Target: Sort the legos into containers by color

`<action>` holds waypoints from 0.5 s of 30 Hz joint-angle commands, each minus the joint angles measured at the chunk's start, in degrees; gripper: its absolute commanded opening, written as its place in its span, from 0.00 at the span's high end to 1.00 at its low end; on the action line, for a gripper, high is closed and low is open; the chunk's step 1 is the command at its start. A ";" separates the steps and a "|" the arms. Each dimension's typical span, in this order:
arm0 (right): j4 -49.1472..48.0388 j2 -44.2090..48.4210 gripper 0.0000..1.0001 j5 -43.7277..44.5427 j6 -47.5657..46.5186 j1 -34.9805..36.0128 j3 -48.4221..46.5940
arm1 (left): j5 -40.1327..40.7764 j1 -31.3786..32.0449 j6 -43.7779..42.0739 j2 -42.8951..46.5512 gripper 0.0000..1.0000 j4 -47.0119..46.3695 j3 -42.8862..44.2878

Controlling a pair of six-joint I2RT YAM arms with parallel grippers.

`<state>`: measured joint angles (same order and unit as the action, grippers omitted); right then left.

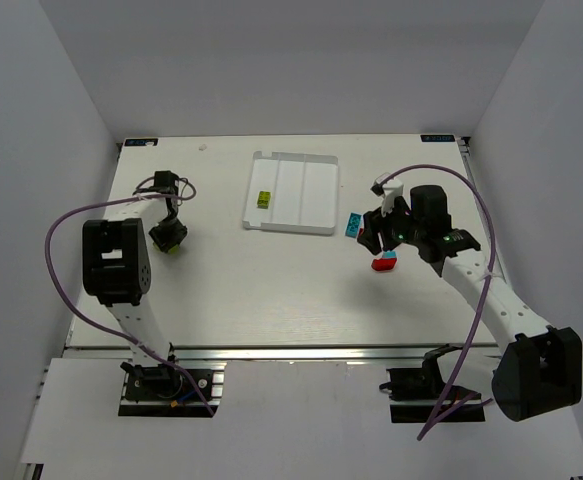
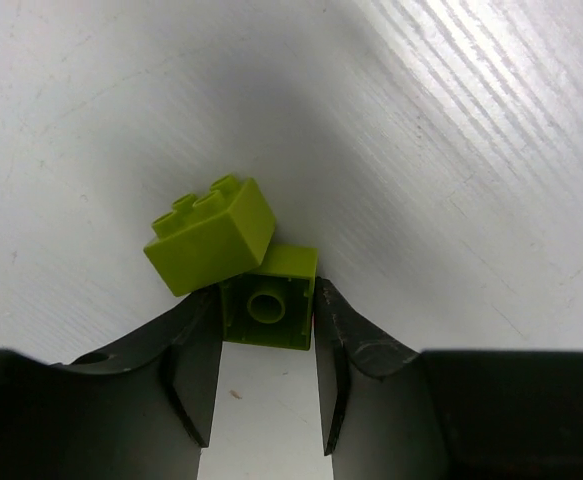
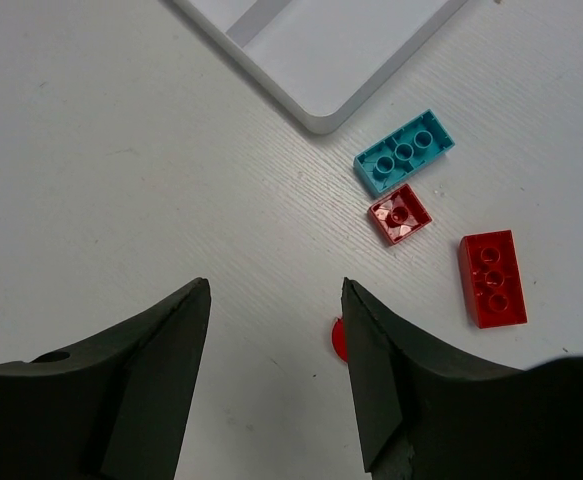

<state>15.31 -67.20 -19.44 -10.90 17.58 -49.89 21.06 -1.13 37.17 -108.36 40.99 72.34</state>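
Main risk was on the left. The left pincer (image 2: pixel 267 335) had its jaws nearly closed, both looking pressed against the sides of the lower green brick (image 2: pixel 269 305), which lay studs-down with its hollow underside to the camera. The grip was at the fingertips only, so I judged it could slip on a lift. The upper green brick (image 2: pixel 211 235) sat tilted and leaning on the lower one. Lifting could drag it along, tip it off, or drop it partway to the tray (image 1: pixel 316 190). Same colour, so a double carry would be fine if it held, but I wouldn't count on it.

The right pincer (image 3: pixel 276 290) was wide open and held nothing. A red round piece (image 3: pixel 338 340) was half hidden behind its right finger, and a straight descent could knock it. The cyan brick (image 3: pixel 404 152) and clear red brick (image 3: pixel 399 214) were just beside each other, possibly touching, so closing on one could shove the other. The red brick (image 3: pixel 492 278) lay apart from them.

Pose: the left arm was folded back, wrist pointing down at the worktop (image 1: pixel 271 290), well left of the tray. The right arm reached forward and inward, its pincer above the worktop near the tray's near right corner. One green brick in the tray (image 1: pixel 263 198) sat in the left compartment. All other bricks were on the worktop.
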 commanded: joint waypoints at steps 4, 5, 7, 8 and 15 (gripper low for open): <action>-1.78 1.54 0.40 -0.77 -0.53 -1.15 0.41 | -18.79 0.95 -8.23 10.33 0.87 -8.89 -3.68; -1.78 1.63 0.40 -0.86 -0.62 -1.06 0.41 | -24.52 0.95 -9.99 12.01 0.88 -11.17 -4.48; -1.69 1.81 0.41 -1.12 -1.06 -1.06 0.41 | -33.93 1.47 -13.60 14.74 0.96 -18.21 -5.88; -1.69 1.81 0.42 -1.21 -1.14 -1.06 0.41 | -42.85 1.48 -14.48 16.49 0.96 -20.67 -6.67; -1.69 2.33 0.59 -1.48 -1.67 -1.32 0.58 | -59.29 5.78 -15.45 7.74 1.00 -26.76 3.04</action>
<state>15.20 -66.32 -20.08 -12.10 16.53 -49.78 -27.09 2.87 24.12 -96.64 17.76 70.32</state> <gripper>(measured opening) 0.432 0.472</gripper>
